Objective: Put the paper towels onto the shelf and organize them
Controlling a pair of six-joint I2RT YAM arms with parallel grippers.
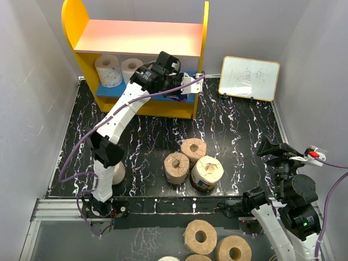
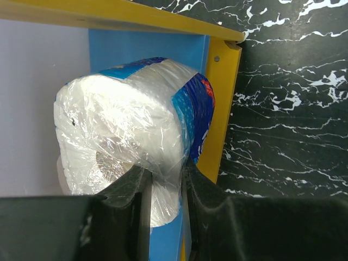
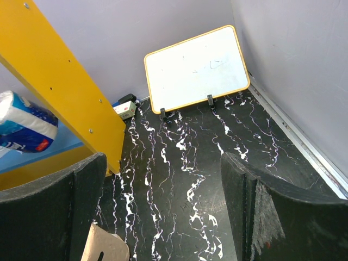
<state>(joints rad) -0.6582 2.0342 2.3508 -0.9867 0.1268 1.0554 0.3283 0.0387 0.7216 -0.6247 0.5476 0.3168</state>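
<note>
The shelf (image 1: 141,35) stands at the back left, with a pink upper board and a blue lower board. Two white paper towels (image 1: 109,69) (image 1: 131,66) stand on the lower board. My left gripper (image 1: 184,87) reaches into the lower tier's right end. In the left wrist view it (image 2: 163,175) is shut on the blue-wrapped roll (image 2: 136,119), which lies beside the yellow side panel (image 2: 220,109). Two tan rolls (image 1: 194,149) (image 1: 176,167) (image 1: 206,173) and a white-wrapped one stand mid-table. My right gripper (image 1: 277,148) (image 3: 163,163) is open and empty above the table's right side.
A small whiteboard (image 1: 250,78) (image 3: 196,68) leans at the back right. A white roll (image 1: 118,173) is partly hidden behind the left arm's base. Wider bare tan rolls (image 1: 200,236) (image 1: 232,250) lie below the table's front edge. Grey walls close in both sides.
</note>
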